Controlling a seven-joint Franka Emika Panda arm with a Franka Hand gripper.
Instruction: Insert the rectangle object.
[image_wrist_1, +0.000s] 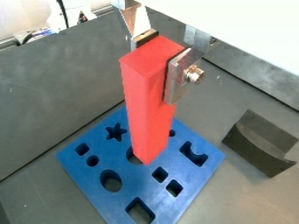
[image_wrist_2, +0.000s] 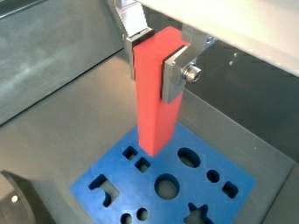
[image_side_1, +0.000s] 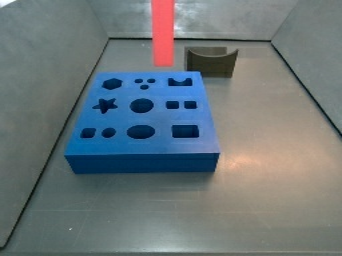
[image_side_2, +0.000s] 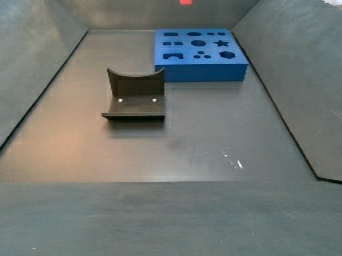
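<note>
My gripper (image_wrist_1: 158, 54) is shut on the upper end of the rectangle object (image_wrist_1: 147, 105), a long red-orange bar that hangs upright. The silver fingers (image_wrist_1: 181, 77) press its two sides, as both wrist views show (image_wrist_2: 158, 51). The bar (image_wrist_2: 156, 101) hangs over the blue block with shaped holes (image_wrist_1: 91, 171), its lower end above the block's top face near one edge (image_wrist_2: 176, 192). In a side view only the bar (image_side_1: 162, 30) shows above the back of the blue block (image_side_1: 144, 125); the gripper is out of that view. Another side view shows just the bar's tip (image_side_2: 186, 2).
A dark olive block with a curved notch (image_side_1: 211, 60) stands on the floor behind the blue block, apart from it; it also shows in a wrist view (image_wrist_1: 263, 140) and a side view (image_side_2: 134, 95). Grey walls (image_side_1: 54, 60) enclose the floor.
</note>
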